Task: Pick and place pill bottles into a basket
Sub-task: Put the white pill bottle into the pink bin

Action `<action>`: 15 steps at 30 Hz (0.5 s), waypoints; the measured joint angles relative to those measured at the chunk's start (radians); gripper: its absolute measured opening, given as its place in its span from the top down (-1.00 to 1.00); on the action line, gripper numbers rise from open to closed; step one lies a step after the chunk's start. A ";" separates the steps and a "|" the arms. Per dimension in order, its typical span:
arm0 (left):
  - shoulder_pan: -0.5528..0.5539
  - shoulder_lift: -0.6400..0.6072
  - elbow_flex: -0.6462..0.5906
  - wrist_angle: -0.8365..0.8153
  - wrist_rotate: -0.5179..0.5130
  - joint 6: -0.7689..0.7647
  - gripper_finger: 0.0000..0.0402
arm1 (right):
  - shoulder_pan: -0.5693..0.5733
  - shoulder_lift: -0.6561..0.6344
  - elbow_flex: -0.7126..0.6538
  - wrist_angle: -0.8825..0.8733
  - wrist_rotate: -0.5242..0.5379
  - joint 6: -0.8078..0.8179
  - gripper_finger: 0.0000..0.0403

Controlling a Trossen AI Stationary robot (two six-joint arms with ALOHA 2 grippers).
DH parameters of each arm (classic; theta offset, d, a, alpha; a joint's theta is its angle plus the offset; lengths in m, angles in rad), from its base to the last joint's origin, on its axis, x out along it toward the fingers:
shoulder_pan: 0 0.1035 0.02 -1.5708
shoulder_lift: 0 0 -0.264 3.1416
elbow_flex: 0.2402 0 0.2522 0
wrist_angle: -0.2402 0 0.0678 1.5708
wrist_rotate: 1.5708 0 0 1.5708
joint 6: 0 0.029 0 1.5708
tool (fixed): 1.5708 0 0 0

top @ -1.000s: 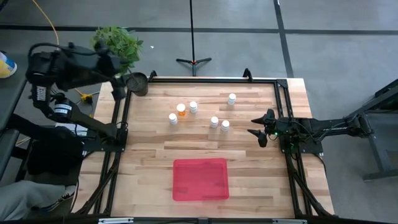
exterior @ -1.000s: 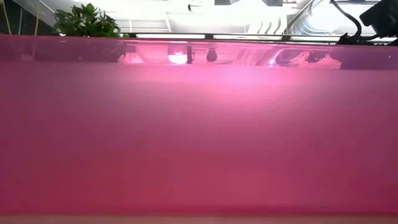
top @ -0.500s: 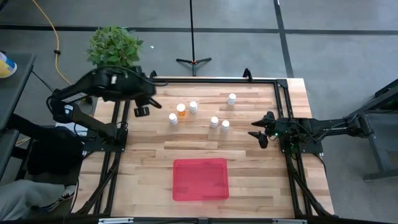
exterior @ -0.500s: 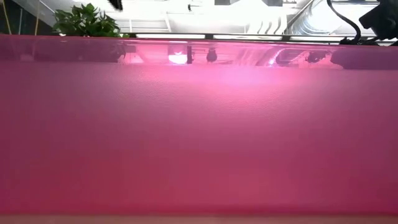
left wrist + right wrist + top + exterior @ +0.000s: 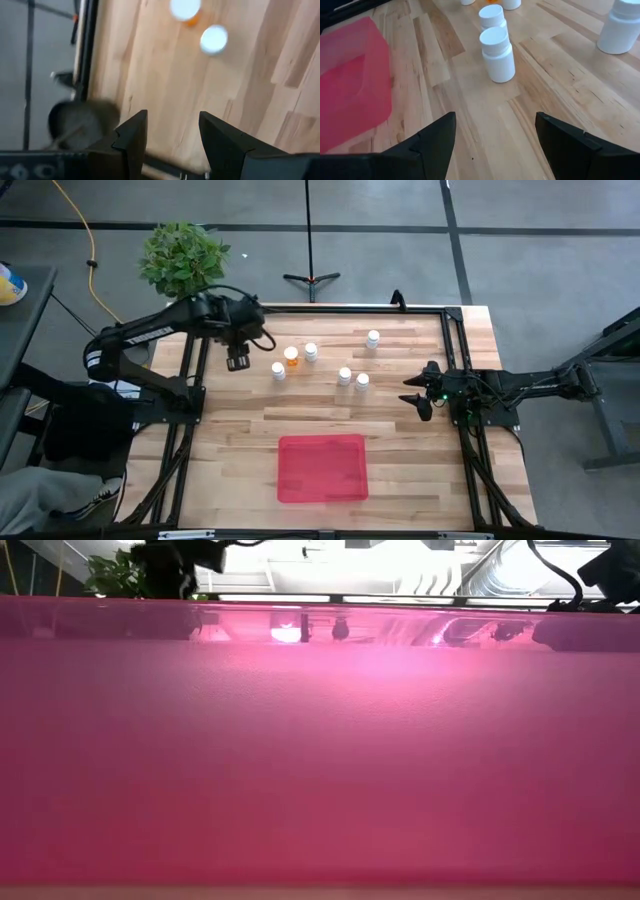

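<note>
Presently, six pill bottles (image 5: 344,375) are listed upright on the wooden table (image 5: 240,450), clustered toward its far side, one amber-bodied (image 5: 291,356). None is held within the red basket (image 5: 322,468), set near the front edge. Left gripper (image 5: 237,363) is poised beside the cluster, fingers apart, empty. Right gripper (image 5: 416,395) is parked at the right rail, fingers spread, empty.

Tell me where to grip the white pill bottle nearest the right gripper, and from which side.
Grip the white pill bottle across its round body just below the cap, coming from the right gripper's side. It stands upright, with bare table facing that gripper; a second bottle stands close on its far side. The round body suits either jaw angle. The right jaws look wide enough.
</note>
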 joint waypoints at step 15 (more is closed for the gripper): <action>0.000 0.005 -0.055 0.225 0.120 0.037 -0.05 | 0.000 0.000 0.000 -0.001 0.000 -0.001 -0.31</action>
